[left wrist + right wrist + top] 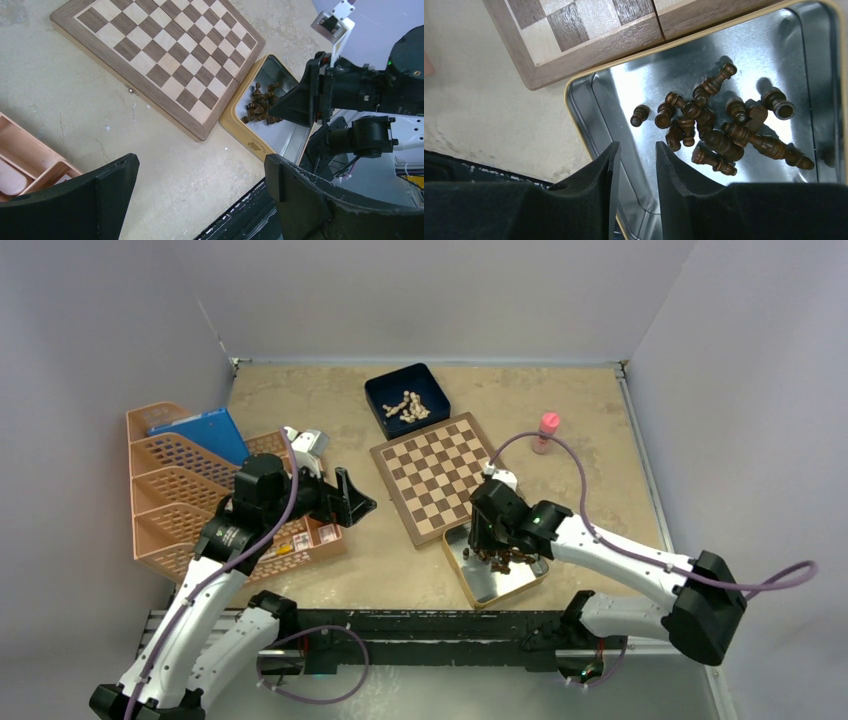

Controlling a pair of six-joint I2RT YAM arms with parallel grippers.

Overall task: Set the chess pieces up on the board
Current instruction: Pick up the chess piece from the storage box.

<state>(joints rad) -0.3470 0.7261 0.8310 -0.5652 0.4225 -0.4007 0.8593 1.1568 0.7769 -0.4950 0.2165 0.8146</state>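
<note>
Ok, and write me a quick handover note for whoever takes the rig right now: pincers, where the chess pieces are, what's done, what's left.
Left pincer: wide open, empty, hanging beside the board.
Right pincer: jaws a slim gap apart, nothing between them, low over the tin.
Dark pieces: lying in a heap in the tin, next to the board.
Done: nothing yet; the board is bare.
Left: every dark piece has to go onto the board.
</note>
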